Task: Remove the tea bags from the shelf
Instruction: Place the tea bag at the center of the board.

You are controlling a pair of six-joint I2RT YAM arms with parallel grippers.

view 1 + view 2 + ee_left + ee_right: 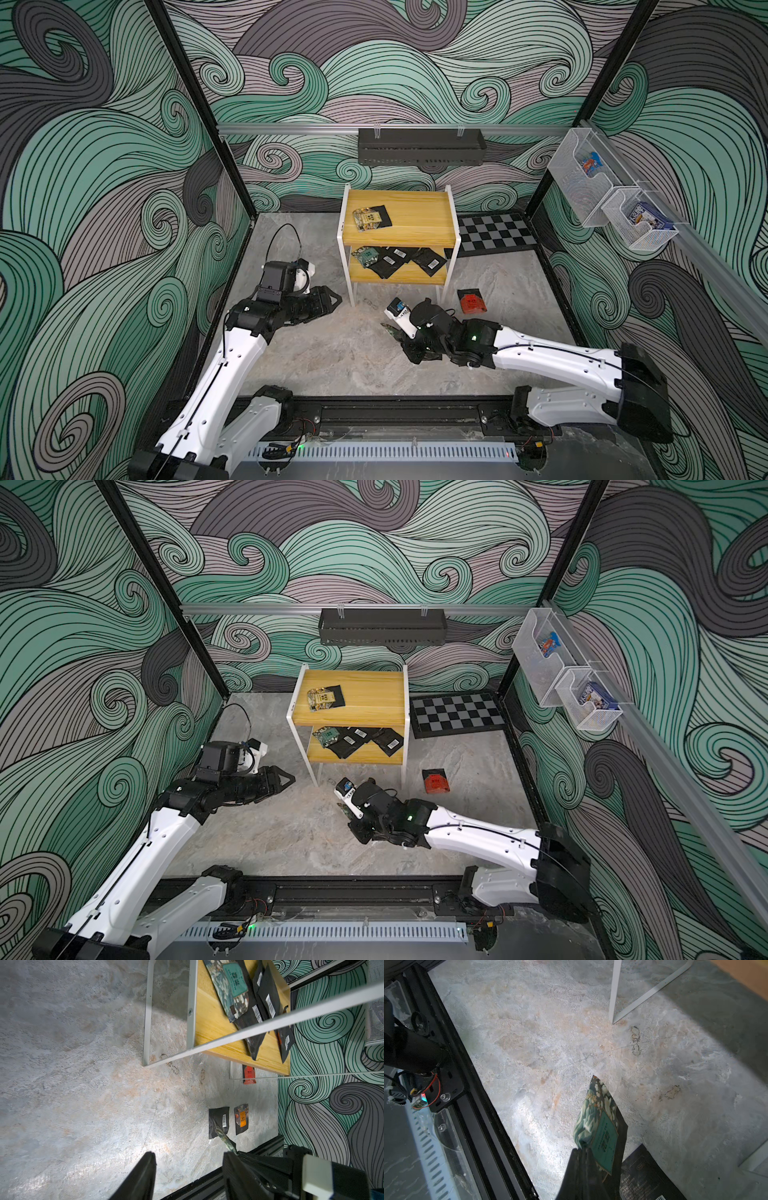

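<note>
the left arm reaches forward from the near left corner, its wrist bent so the left gripper (332,297) is held well above the grey stone table (332,357), pointing at the shelf (419,216). its jaws stand apart with nothing between them. the shelf's white front leg (351,286) stands between that gripper and the lower board.

on the shelf's top board a yellow and black tea bag (367,218) lies alone. on the lower board lie a teal tea bag (365,256) and several black barcoded tea bags (430,261), overlapping.

the right arm stretches in from the near right, forearm low and wrist turned down, in front of the shelf. the right gripper (581,1153) is clamped on a teal floral tea bag (598,1124), held clear of the shelf above the table.

in the left wrist view, a black barcoded sachet (219,1122) and an orange-fronted sachet (241,1119) lie flat on the table just beside each other. a red tea bag (471,300) lies on the table near the shelf's right front leg.

further right, a checkered mat (494,232) lies beside the shelf. a black perforated rack (419,145) hangs on the back wall, and two white wire baskets (582,187) hang on the right wall.
</note>
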